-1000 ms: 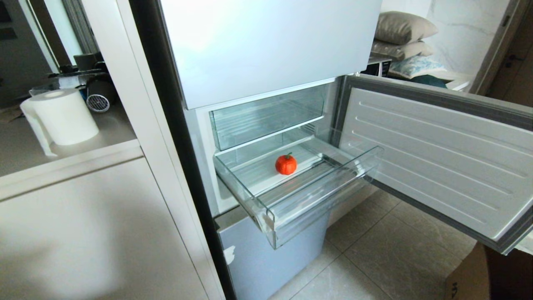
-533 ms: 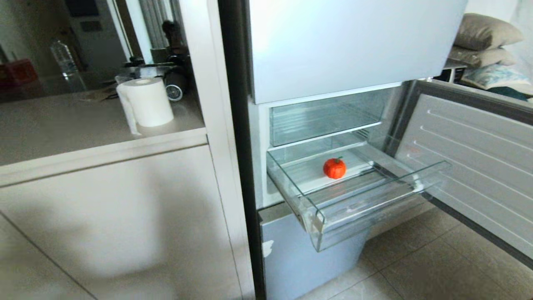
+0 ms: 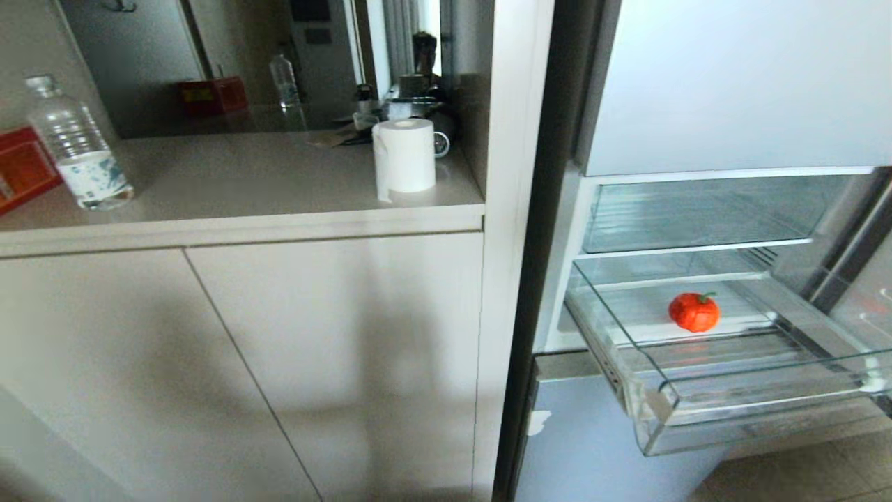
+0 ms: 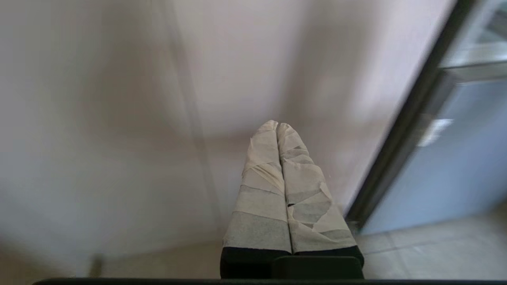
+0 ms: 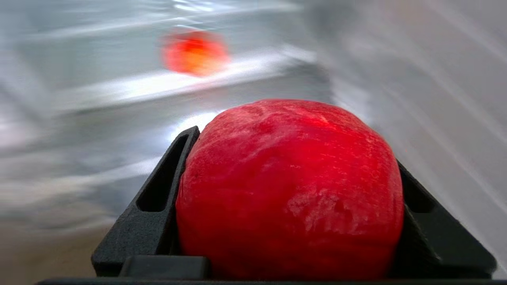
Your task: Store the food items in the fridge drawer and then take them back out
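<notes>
Your right gripper was clamped on the red food item, which filled the space between its black jaws. Beyond that held piece, the orange food item lay blurred in the fridge drawer, well apart from the gripper. In the head view you had the orange piece sitting on the ribbed floor of the pulled-out drawer, behind its front lip and below the clear bin. Your left gripper was pressed closed, empty, before the pale cabinet door, left of the drawer.
</notes>
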`<state>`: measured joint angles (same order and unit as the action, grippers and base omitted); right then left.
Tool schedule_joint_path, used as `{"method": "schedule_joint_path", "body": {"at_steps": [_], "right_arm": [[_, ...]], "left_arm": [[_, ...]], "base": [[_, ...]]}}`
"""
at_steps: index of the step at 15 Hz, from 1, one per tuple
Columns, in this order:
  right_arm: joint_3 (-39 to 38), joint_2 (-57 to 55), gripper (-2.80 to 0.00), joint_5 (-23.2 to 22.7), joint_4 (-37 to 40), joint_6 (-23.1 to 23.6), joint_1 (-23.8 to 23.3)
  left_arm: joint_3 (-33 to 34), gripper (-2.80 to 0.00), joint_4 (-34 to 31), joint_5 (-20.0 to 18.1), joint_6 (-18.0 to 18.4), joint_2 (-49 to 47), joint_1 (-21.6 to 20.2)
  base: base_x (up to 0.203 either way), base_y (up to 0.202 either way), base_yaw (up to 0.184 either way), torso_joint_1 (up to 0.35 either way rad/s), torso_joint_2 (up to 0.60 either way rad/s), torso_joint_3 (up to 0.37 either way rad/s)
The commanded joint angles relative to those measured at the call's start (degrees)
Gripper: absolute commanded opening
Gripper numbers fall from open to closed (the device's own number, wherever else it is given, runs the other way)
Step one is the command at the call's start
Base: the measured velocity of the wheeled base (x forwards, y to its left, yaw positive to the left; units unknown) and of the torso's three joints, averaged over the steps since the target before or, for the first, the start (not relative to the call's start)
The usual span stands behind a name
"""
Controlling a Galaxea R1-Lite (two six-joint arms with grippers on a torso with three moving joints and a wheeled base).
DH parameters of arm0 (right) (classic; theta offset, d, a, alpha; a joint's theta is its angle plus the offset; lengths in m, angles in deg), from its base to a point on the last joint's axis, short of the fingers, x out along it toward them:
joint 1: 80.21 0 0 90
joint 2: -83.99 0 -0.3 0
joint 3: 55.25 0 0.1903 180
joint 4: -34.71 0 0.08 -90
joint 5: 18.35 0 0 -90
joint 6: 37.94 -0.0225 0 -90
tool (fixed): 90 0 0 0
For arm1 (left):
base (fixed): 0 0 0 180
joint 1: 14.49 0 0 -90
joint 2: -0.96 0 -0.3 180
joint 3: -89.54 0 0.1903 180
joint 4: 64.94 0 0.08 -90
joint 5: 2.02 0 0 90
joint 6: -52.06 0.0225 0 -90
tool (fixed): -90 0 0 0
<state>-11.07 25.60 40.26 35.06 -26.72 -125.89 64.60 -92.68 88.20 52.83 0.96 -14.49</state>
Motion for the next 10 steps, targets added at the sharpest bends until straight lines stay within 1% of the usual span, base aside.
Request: {"method": "schedule_joint_path", "body": {"at_steps": [1, 3, 4, 5, 7, 10], "right_arm": [[0.72, -3.00, -2.80, -0.22, -0.10, 0.12, 7.82], [2.13, -6.84, -2.80, -0.13, -0.07, -0.31, 15.49], [3.33, -9.99, -2.80, 0.42, -0.08, -0.78, 19.20], [5.03, -13.22, -2.80, 1.91, -0.07, -1.45, 22.00], [9.01, -20.03, -2.80, 4.80, -0.07, -2.51, 26.04], [15.84, -29.17, -2.80, 6.84, -0.04, -3.83, 28.42]], "left_arm": [[-0.01, -2.80, -0.03, 0.04, 0.02, 0.00, 0.00], [-0.01, -2.80, -0.03, 0.04, 0.02, 0.00, 0.00], [-0.01, -2.80, -0.03, 0.04, 0.02, 0.00, 0.00], [-0.01, -2.80, -0.03, 0.04, 0.02, 0.00, 0.00], [-0.01, -2.80, -0.03, 0.04, 0.02, 0.00, 0.00], [-0.01, -2.80, -0.03, 0.04, 0.02, 0.00, 0.00]], "base": [[0.003, -0.008, 0.162, 0.006, 0.00, 0.002], [-0.001, -0.002, 0.112, 0.002, 0.00, 0.002], [0.000, 0.000, 0.000, 0.000, 0.00, 0.000], [0.000, 0.000, 0.000, 0.000, 0.00, 0.000], [0.000, 0.000, 0.000, 0.000, 0.00, 0.000], [0.000, 0.000, 0.000, 0.000, 0.00, 0.000]]}}
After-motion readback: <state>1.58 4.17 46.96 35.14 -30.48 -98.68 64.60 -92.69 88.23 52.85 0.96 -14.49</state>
